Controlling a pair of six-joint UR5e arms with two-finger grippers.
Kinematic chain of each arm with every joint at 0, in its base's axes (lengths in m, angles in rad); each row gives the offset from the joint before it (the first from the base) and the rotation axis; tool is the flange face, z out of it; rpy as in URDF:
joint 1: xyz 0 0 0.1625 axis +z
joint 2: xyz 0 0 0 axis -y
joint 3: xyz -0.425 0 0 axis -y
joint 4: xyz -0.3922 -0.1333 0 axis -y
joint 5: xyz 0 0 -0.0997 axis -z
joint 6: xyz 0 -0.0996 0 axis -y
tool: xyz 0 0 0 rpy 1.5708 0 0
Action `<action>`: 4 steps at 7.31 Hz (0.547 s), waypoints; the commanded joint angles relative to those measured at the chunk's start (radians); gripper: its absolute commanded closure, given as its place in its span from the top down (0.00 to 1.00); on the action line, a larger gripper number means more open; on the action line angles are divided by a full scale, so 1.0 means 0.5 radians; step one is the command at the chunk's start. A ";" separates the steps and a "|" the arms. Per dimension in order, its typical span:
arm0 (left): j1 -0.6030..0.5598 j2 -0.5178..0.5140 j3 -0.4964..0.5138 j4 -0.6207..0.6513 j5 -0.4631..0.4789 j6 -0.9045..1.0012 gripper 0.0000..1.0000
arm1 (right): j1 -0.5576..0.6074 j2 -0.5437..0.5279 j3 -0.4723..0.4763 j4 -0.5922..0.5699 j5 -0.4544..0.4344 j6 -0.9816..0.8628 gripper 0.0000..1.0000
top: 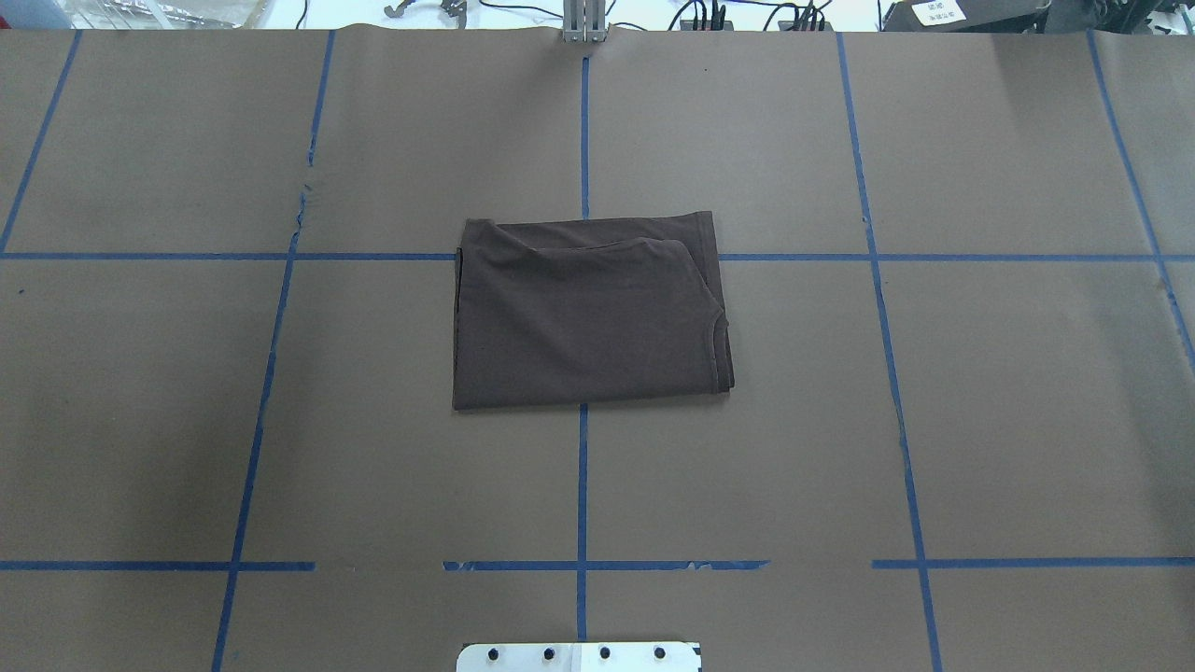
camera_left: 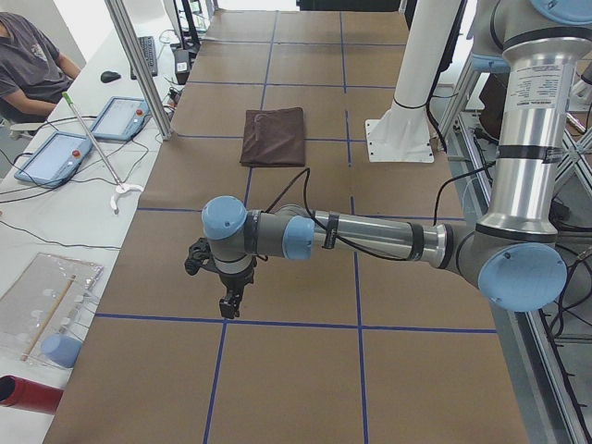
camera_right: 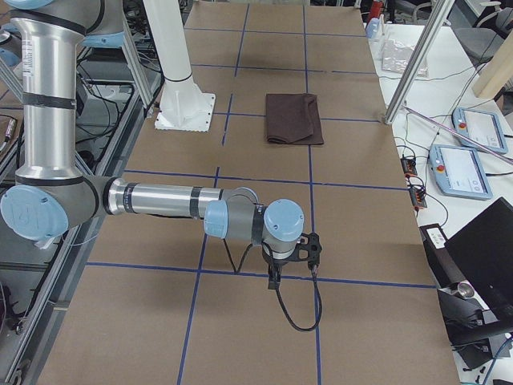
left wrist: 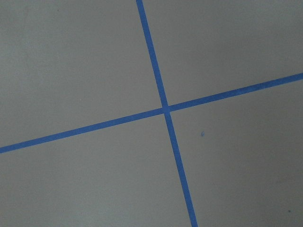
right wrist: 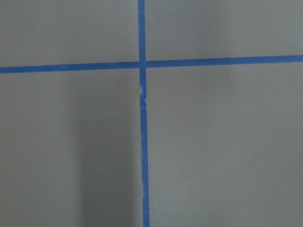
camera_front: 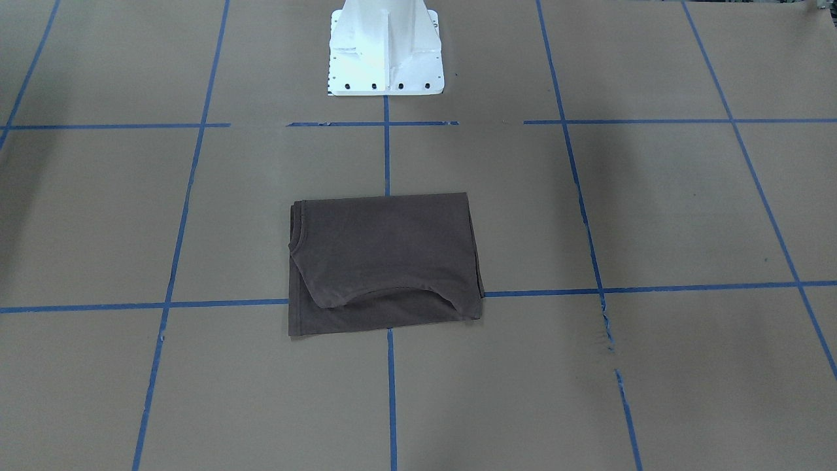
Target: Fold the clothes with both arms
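The clothes, one dark grey-brown T-shirt [camera_front: 386, 261], lie folded into a flat rectangle at the table's middle [top: 588, 317], with a curved hem edge on top. Nothing touches the shirt [camera_left: 274, 136] [camera_right: 294, 118]. My left arm [camera_left: 370, 236] stretches low over the table's left end, its gripper [camera_left: 228, 301] pointing down, far from the shirt. My right arm [camera_right: 160, 198] does the same at the right end, gripper [camera_right: 274, 281] pointing down. I cannot tell whether either gripper is open or shut. Both wrist views show only brown paper and crossing blue tape.
The white pedestal base [camera_front: 386, 52] stands behind the shirt on the robot's side. Blue tape lines [top: 583, 485] grid the brown table cover. Beside the table are a seated person [camera_left: 28, 55], tablets [camera_left: 55, 157] [camera_right: 461, 172] and an aluminium post [camera_left: 139, 65].
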 commanded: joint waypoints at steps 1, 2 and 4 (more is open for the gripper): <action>0.002 0.000 0.001 0.000 0.009 0.000 1.00 | 0.000 0.004 0.013 0.000 0.000 0.000 1.00; 0.002 0.000 0.001 0.000 0.012 0.000 1.00 | 0.000 0.004 0.013 0.000 0.000 0.000 1.00; 0.002 -0.003 0.001 -0.003 0.018 0.000 1.00 | 0.000 0.004 0.013 0.000 0.000 0.000 1.00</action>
